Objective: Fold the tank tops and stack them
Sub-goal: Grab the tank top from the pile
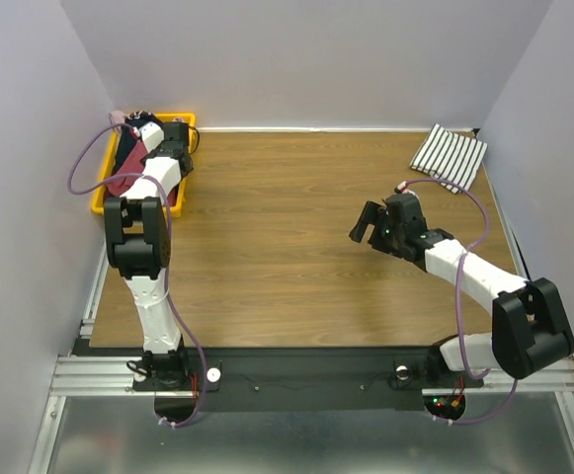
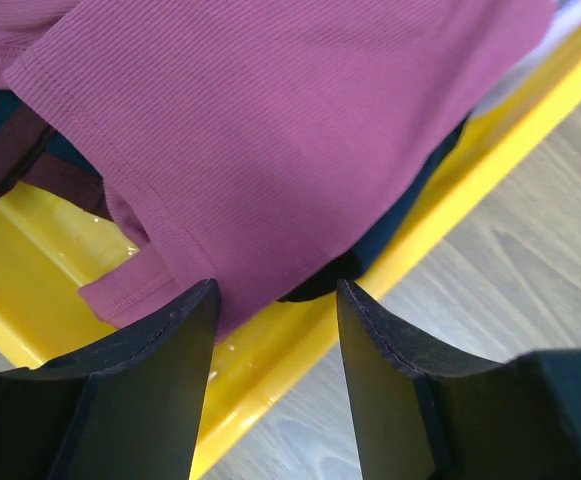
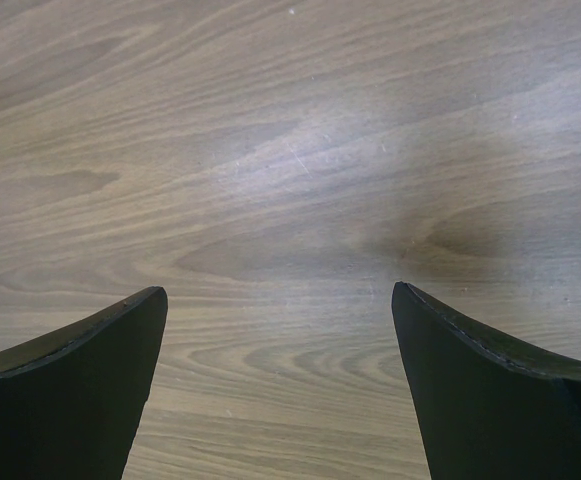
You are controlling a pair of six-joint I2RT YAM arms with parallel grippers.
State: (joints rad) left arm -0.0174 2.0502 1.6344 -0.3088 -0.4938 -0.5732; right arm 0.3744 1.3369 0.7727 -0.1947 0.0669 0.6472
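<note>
A yellow bin [image 1: 99, 203] sits at the far left corner of the bench [image 1: 287, 217]. It holds a heap of tank tops. A dark red tank top [image 2: 270, 130] of ribbed cloth lies uppermost, with one hemmed edge draped toward the bin's near wall [image 2: 450, 200]. A dark navy tank top [image 2: 385, 240] lies under it, showing at the wall and again at the left.

The left end effector [image 2: 275, 290] hangs over the bin's rim. Its fingers are moderately apart, with the red hem just beyond their tips, and they are not clamped on it.

A white tank top with thin black stripes [image 1: 449, 156] lies folded at the far right corner of the bench, well apart from the bin.

The right end effector [image 3: 280, 295] hovers over bare wood mid-bench, spread wide and holding nothing.
</note>
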